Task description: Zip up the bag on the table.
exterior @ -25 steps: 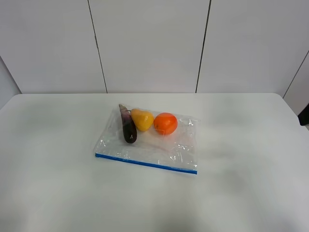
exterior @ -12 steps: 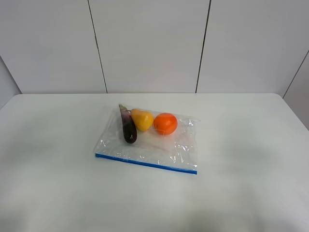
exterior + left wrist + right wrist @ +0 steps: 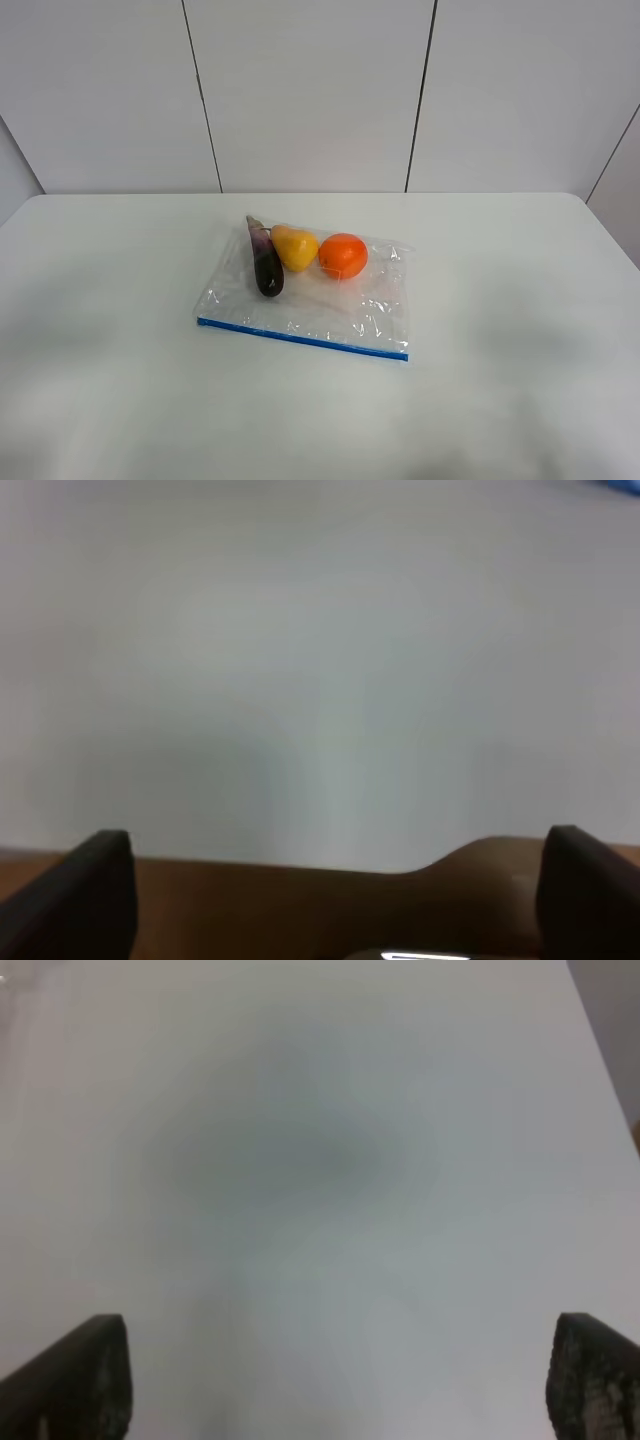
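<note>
The clear bag [image 3: 330, 300] lies flat near the middle of the white table [image 3: 510, 340]. Its blue zipper strip [image 3: 300, 338] runs along the near edge. Inside, at the far end, lie a dark eggplant [image 3: 265, 260], a yellow pear [image 3: 295, 247] and an orange [image 3: 343, 255]. Neither gripper shows in the exterior high view. My left gripper [image 3: 340, 880] is open and empty above bare table near its edge. A blue speck [image 3: 625, 484] shows at that view's corner. My right gripper [image 3: 338, 1370] is open and empty above bare table.
White wall panels [image 3: 310, 90] stand behind the table's far edge. A brown surface [image 3: 300, 910] shows beyond the table edge in the left wrist view. A darker strip [image 3: 610, 1030] past the table edge shows in the right wrist view.
A dark part that showed at the right edge of the exterior high view one second ago has left the view. The bag has not moved.
</note>
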Controlling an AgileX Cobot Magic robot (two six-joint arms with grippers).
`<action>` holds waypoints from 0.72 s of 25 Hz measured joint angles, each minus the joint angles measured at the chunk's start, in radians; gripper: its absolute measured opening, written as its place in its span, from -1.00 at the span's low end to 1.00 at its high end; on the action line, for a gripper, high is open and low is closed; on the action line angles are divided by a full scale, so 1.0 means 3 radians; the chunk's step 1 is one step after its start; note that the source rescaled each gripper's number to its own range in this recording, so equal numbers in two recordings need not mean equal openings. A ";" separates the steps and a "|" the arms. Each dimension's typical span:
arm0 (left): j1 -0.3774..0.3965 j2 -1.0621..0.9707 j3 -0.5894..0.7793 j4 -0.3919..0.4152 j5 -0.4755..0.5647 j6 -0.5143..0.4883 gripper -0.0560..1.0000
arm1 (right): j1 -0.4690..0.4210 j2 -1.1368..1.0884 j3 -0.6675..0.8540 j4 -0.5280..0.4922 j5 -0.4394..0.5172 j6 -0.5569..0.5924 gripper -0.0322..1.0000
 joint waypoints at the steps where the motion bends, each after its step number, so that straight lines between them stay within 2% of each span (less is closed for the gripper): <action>1: -0.0061 -0.0016 0.0000 -0.0011 -0.0018 0.0000 0.95 | 0.0043 0.0000 0.0000 -0.0004 0.0000 0.0000 0.85; 7: -0.0169 -0.0222 0.0015 -0.0012 -0.0049 0.0000 0.95 | 0.0083 -0.0238 0.0008 -0.0004 -0.0008 0.0000 0.85; 12: -0.0169 -0.0751 0.0015 -0.0012 -0.0052 0.0000 0.95 | 0.0083 -0.0754 0.0008 -0.0007 -0.0019 0.0000 0.85; 18: -0.0169 -0.1325 0.0015 -0.0012 -0.0046 0.0000 0.95 | 0.0083 -0.0817 0.0008 -0.0029 -0.0019 0.0021 0.85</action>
